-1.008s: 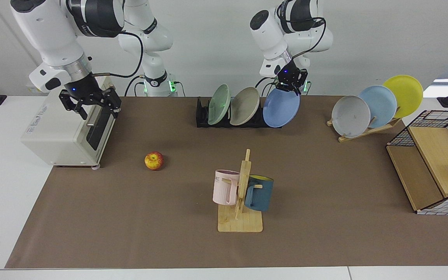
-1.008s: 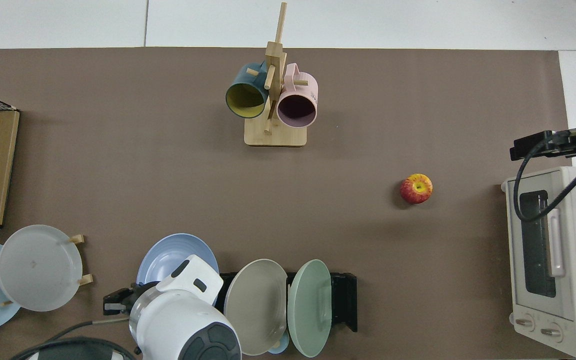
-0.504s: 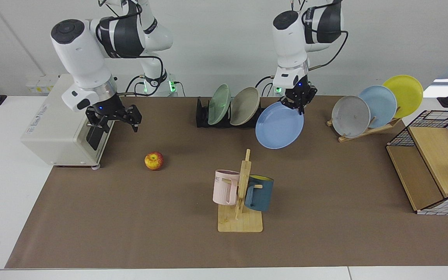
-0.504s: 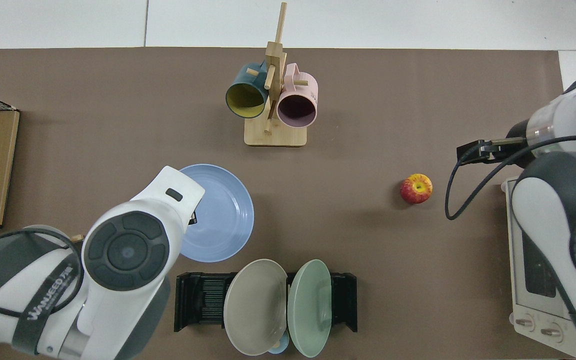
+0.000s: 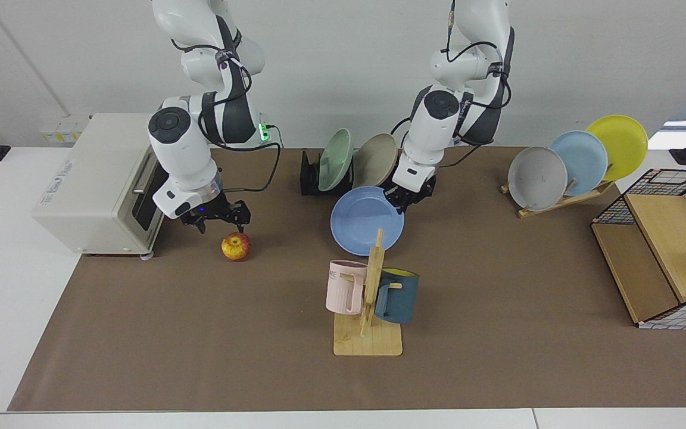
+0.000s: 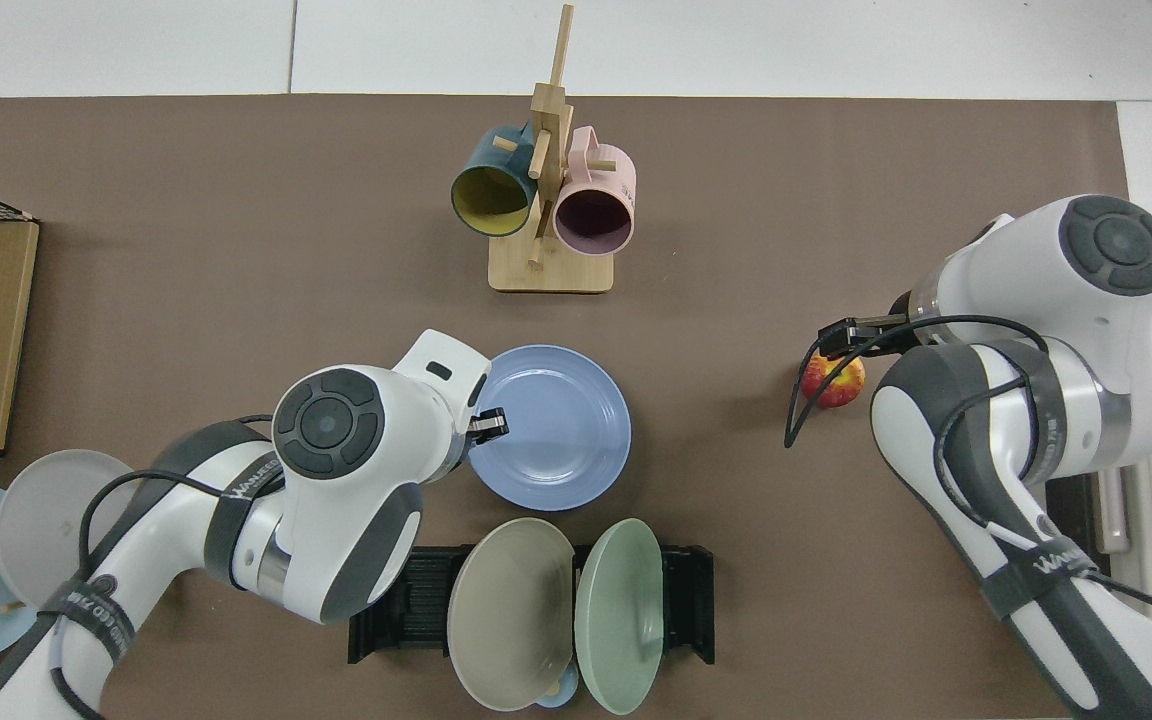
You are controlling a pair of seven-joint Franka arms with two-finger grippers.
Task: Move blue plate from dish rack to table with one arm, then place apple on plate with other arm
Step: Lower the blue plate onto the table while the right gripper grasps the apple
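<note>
1. On the table's brown mat point(image 5: 498, 286), the dish rack point(image 5: 310, 173) sits at the far edge near the arm bases, holding two plates upright in its slots: a green plate point(image 5: 336, 159) and a beige plate point(image 5: 374, 159). The slot nearest the left arm stands bare in the top view.
2. Blue plate point(image 5: 362, 219) is out of the rack, held tilted over mid-mat between the rack and the mug tree point(image 5: 370, 298). Whether its lower rim touches the mat cannot be told.
3. Left gripper point(image 5: 405, 198) is clamped on the blue plate's rim, on the side toward the wooden stand.
4. Apple point(image 5: 236, 246) rests on the mat, near the toaster oven point(image 5: 96, 185), well apart from the blue plate.
5. Right gripper point(image 5: 217, 218) hangs just above and beside the apple, fingers spread, not holding it.
6. Mug tree carries a pink mug point(image 5: 344, 286) and a dark blue mug point(image 5: 398, 295).
7. Slanted wooden stand point(image 5: 563, 199) holds grey, pale blue and yellow plates.
8. Wire basket point(image 5: 664, 244) sits at the mat's end edge.
</note>
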